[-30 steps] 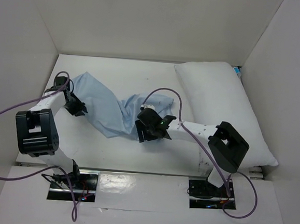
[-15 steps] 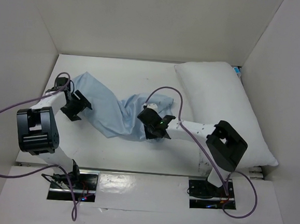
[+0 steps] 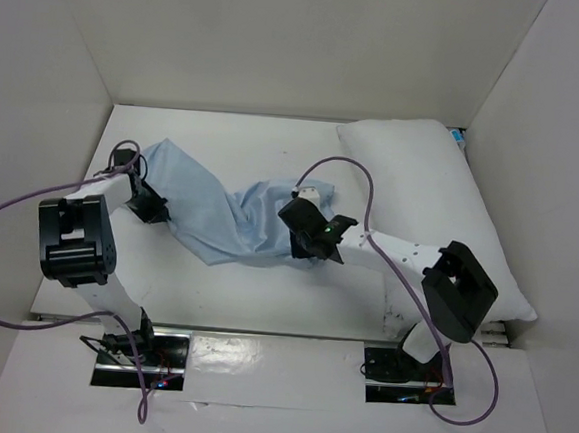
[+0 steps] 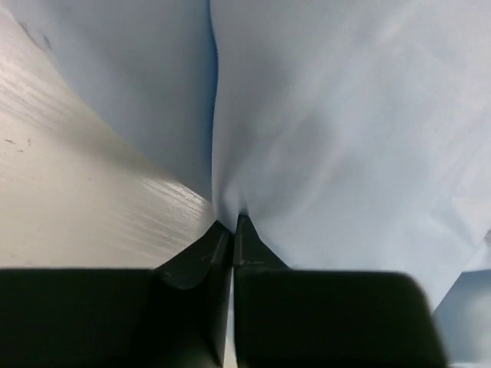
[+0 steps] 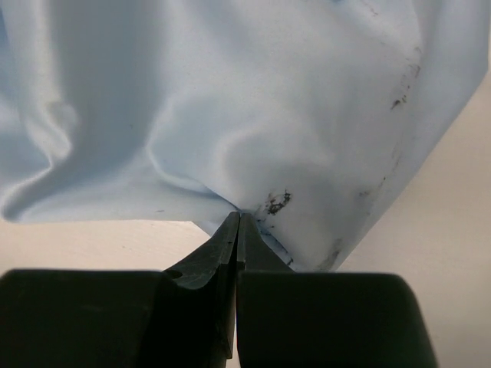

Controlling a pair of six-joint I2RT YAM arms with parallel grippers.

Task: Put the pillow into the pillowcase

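Cloth is caught in both pincers. The left gripper (image 4: 232, 226) has its black jaws drawn together on a fold of the thin, wrinkled light blue cloth pillowcase (image 4: 330, 138), and the fabric puckers into the tips and spreads out beyond them. The right gripper (image 5: 238, 218) is likewise closed on an edge of the same sack, where dark smudges mark the fabric just past its tips. From above, the limp sack lies twisted between the two pincers, broad just beyond the left one and bunched at the right one. The plump white rectangular stuffed pillow (image 3: 431, 208) lies wholly outside it, to the right of and beyond the right gripper, near but apart, with its small blue tag (image 3: 460, 137) at the far end. As I judge it, the main risk is that either pinch holds both layers at once rather than one lip. Pulling apart would then only stretch the twist, not open a mouth; how many layers are held cannot be told. So shallow a bite could also slip free under a hard pull. The looping purple cable (image 3: 349, 166) arching beyond the right gripper might snag cloth or pillow. Under the pincers lies a white, faintly streaked tabletop (image 3: 243, 293). Plain white walls (image 3: 303, 47) close it in left, right and far, and the pillow lies along the right one.
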